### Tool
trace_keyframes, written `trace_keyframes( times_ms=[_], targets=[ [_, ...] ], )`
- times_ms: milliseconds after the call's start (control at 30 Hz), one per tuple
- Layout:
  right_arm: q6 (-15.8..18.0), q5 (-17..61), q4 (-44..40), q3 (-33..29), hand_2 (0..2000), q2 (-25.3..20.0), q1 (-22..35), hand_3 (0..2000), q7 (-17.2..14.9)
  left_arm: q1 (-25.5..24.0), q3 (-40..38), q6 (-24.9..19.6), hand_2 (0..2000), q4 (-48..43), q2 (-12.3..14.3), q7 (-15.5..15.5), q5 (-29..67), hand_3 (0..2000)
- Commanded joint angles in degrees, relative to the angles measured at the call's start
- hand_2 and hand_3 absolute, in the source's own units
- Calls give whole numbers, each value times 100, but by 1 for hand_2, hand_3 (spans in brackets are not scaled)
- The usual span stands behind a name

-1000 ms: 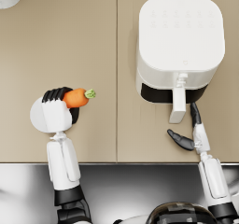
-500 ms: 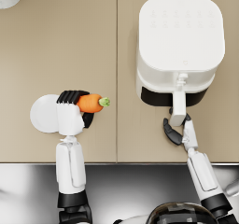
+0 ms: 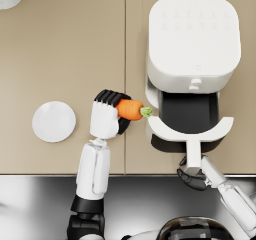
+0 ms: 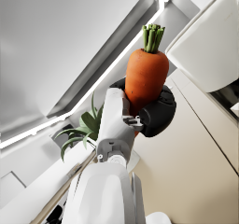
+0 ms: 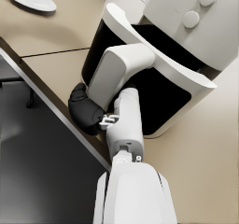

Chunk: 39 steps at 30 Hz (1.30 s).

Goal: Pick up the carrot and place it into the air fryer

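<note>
The carrot (image 3: 129, 109) is being gripped by the left hand (image 3: 107, 118) beside the air fryer (image 3: 192, 49); its drawer handle (image 3: 192, 156) is being clasped by the right hand (image 3: 191, 179). If released early, it could strike the drawer's rim and roll across the worktop.

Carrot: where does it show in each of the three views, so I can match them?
Head view: carrot at centre, in the left robot hand, beside the air fryer.
Left wrist view: upper middle.
Right wrist view: not visible.
Shared landmark: the air fryer.

Orange carrot (image 3: 129, 109), green stalk, white air fryer (image 3: 193, 44), black drawer interior
</note>
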Motion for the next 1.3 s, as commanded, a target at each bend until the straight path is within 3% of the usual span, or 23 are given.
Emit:
trace_keyframes(
  times_ms=[33,200,333,433,467,500,533,567,600,633,667,767,867,1000,1033,1100,1300],
  targets=[
    [-34,-3,197,200,2000,284,12,2000,29,499,390,0,2000,109,231,0,0,2000],
    [131,-18,585,713,2000,932,69,2000,102,896,1236,2,2000,445,625,0,0,2000],
    [206,-21,645,859,2000,1071,75,2000,96,1316,1732,-7,2000,1161,1047,1,1,2000],
    [225,-21,653,897,2000,1102,77,2000,72,1440,2185,-8,2000,1354,1170,1,2,2000],
    [225,-20,653,906,2000,1107,75,2000,66,2166,3945,-8,2000,2030,916,1,2,2000],
    [221,-20,653,914,2000,1111,73,2000,60,2148,3943,21,2000,2116,971,-1,-3,2000],
    [215,-19,652,920,2000,1114,71,2000,54,1871,3411,9,2000,2196,1280,-2,1,2000],
    [216,-19,653,923,2000,1114,72,2000,44,1880,3400,-13,2000,2310,1293,-2,5,2000],
    [211,-19,650,929,2000,1114,69,2000,43,1872,3373,-9,639,2434,1315,-2,6,1673],
    [206,-18,648,934,2000,1116,66,2000,43,2177,3942,34,0,2576,1054,-6,7,1347],
    [204,-18,647,937,2000,1115,63,2000,36,1921,3438,25,0,2653,1267,-7,5,1020],
    [201,-17,647,937,2000,1115,65,2000,30,1578,3244,-176,0,2200,1036,-17,-1,40],
    [200,-16,644,935,2000,1112,66,2000,28,910,2199,-426,0,1107,713,-41,-19,0],
    [191,-16,655,943,2000,1120,61,2000,15,192,1140,-129,0,143,431,-39,-10,0],
    [193,-15,1358,1095,2000,-97,-63,2000,10,72,825,-52,0,8,396,-33,-6,0],
    [172,-14,1024,1176,2000,-108,483,2000,-11,-101,250,43,0,-322,365,-26,-2,0],
    [464,-8,367,754,2000,-658,1143,2000,-36,-397,-779,130,0,-805,348,-20,-2,0]
  ],
)
